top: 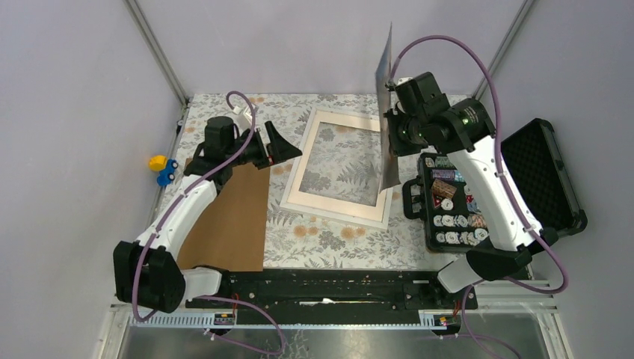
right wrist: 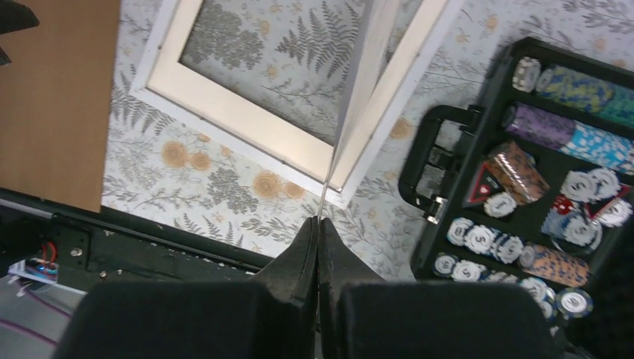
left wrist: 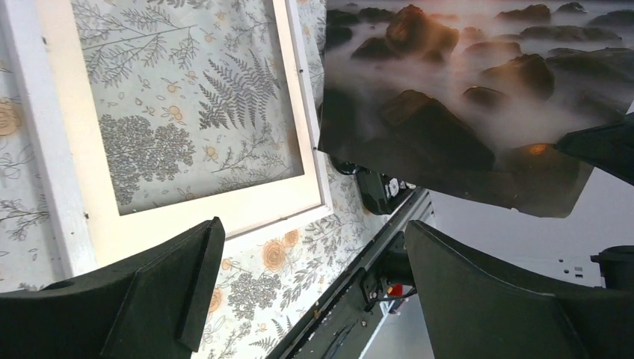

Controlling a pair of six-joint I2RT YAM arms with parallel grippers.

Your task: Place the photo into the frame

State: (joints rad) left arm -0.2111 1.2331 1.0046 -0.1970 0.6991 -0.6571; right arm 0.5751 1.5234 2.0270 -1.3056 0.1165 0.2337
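So the photo (top: 384, 75) was pinched right between the right gripper's (top: 391, 123) closed jaws. It stood on edge, ran straight out past the fingertips and hung over the right side of the frame (top: 334, 212). The frame lay flat on the tabletop (top: 336, 250), below that gripper and just in front of the left gripper (top: 282, 146), not touching it. The print's a thin sheet: dark rocks in pale mist with an orange glow. The frame's a thin white rectangle with a cream mat (top: 303, 176) inside, and fern-patterned cloth showed through the middle. The left gripper was spread wide with nothing in it, hovering over a corner of a plain brown board (top: 232, 217).
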